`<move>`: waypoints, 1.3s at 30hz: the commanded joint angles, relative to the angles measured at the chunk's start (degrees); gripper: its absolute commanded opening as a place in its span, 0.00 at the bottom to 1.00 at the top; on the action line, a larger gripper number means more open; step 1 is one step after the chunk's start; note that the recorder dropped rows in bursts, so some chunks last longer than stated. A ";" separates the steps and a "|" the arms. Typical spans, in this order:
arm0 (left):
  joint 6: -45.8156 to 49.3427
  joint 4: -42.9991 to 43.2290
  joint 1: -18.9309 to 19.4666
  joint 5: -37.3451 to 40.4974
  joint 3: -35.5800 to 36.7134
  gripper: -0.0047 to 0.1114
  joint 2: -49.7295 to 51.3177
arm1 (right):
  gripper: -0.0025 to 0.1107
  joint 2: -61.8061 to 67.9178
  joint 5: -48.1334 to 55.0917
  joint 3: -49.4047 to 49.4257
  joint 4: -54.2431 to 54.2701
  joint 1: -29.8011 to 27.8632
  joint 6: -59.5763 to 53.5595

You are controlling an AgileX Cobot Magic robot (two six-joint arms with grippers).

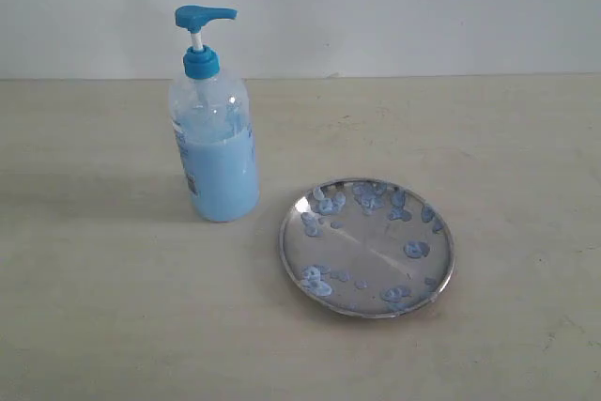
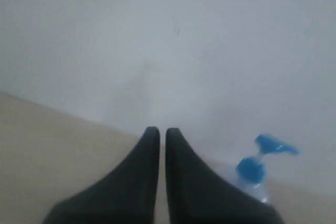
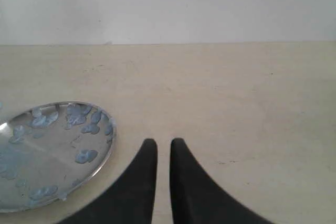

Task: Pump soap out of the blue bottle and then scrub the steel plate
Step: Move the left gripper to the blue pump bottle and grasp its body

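Left of the steel plate stands the blue bottle, upright. Left gripper and right gripper sit pressed together, empty. Advise pressing pump head squarely.

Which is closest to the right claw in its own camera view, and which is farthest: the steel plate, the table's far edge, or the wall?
1. The steel plate, lying close beside the right claw.
2. The table's far edge, well beyond the claw's tips.
3. The wall, rising behind that edge. The edge and the wall seem to meet, so these two are nearly too close to call.
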 commanded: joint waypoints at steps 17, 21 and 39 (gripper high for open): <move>-2.28 21.51 -19.13 -61.80 -2.38 0.08 62.95 | 0.02 -0.22 -0.56 -0.03 0.02 0.09 -0.25; 5.05 19.96 -19.13 -63.40 -2.38 0.08 65.41 | 0.02 -0.22 -0.56 -0.03 0.02 0.09 -0.25; -7.11 30.43 -18.40 -40.47 -9.69 0.99 73.31 | 0.02 -0.22 -0.56 -0.03 0.02 0.09 -0.25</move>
